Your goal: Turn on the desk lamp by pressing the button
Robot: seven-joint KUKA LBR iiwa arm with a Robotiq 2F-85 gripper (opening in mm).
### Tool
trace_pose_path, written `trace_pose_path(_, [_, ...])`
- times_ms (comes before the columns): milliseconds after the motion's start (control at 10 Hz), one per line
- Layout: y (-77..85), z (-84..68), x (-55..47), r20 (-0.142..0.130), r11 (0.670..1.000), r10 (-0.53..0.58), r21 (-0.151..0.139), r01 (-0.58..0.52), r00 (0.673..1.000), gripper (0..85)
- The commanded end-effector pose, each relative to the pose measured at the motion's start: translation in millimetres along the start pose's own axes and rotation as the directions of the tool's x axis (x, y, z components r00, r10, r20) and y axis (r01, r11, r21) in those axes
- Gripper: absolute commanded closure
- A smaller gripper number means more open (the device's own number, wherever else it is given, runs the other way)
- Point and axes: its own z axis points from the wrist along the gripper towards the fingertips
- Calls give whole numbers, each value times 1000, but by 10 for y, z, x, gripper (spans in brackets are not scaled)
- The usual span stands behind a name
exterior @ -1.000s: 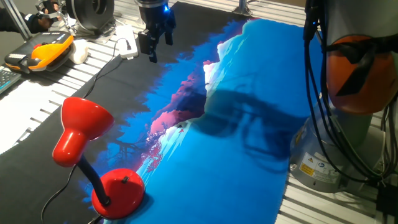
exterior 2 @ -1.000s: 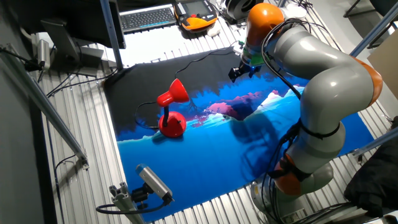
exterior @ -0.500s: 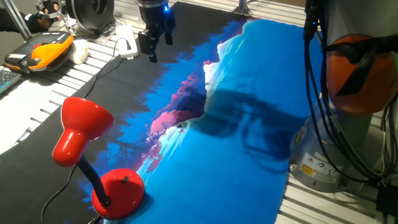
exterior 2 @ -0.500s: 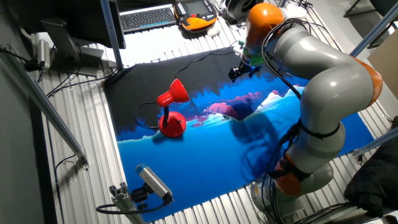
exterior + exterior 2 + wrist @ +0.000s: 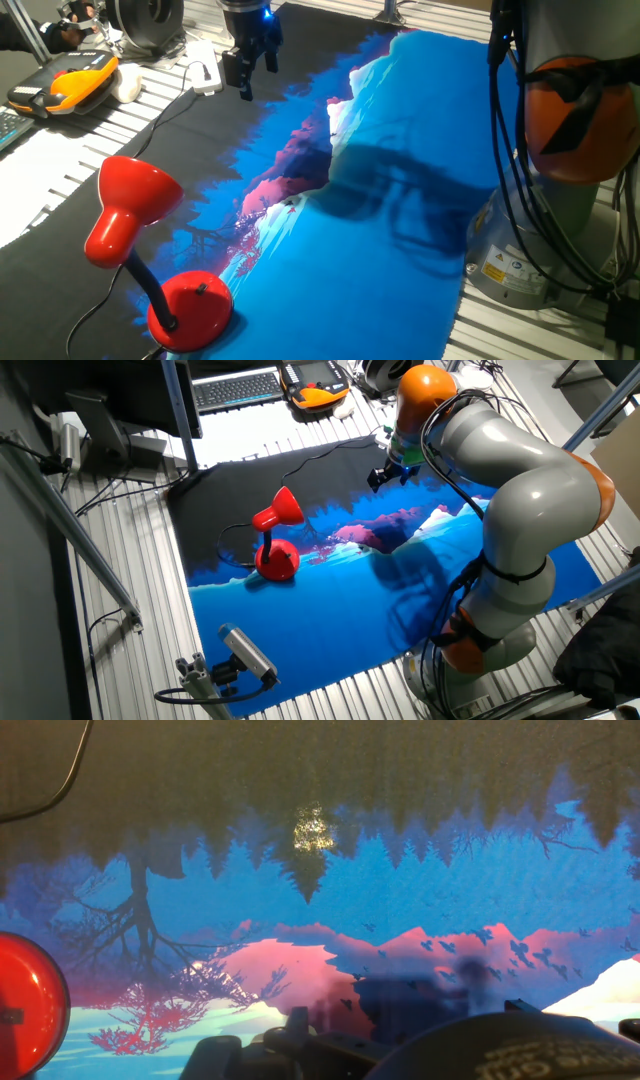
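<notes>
The button [image 5: 201, 289] is sitting on top of the lamp's [image 5: 150, 250] red base at the near edge of the mat [image 5: 380, 200], unpressed. The gripper [image 5: 246, 80] is hovering well apart from it at the far end; its fingers are open. To press well, it should be travelling to a spot directly above the knob, then descending straight, clearing the shade

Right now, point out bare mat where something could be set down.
Free: the wide blue stretch of the mat between the desk lamp and the arm's base. Also the black strip between the lamp and the gripper, crossed by the cord. Crowded: the grooved tabletop beyond, with the orange handheld device.
</notes>
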Motion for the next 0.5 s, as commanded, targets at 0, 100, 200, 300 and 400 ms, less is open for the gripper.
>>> trace_pose_path(0, [0, 0, -1, 0, 1000, 0, 0, 0, 1000, 850])
trace_pose_path(100, [0, -2, -1, -129, 999, 43, 15, -41, 991, 850])
trace_pose_path(200, [0, -2, -1, -128, 999, 42, 15, -40, 991, 850])
trace_pose_path(300, [0, -2, 0, -128, 999, 42, 15, -40, 991, 850])
trace_pose_path(400, [0, -1, 0, -128, 999, 42, 15, -40, 991, 850])
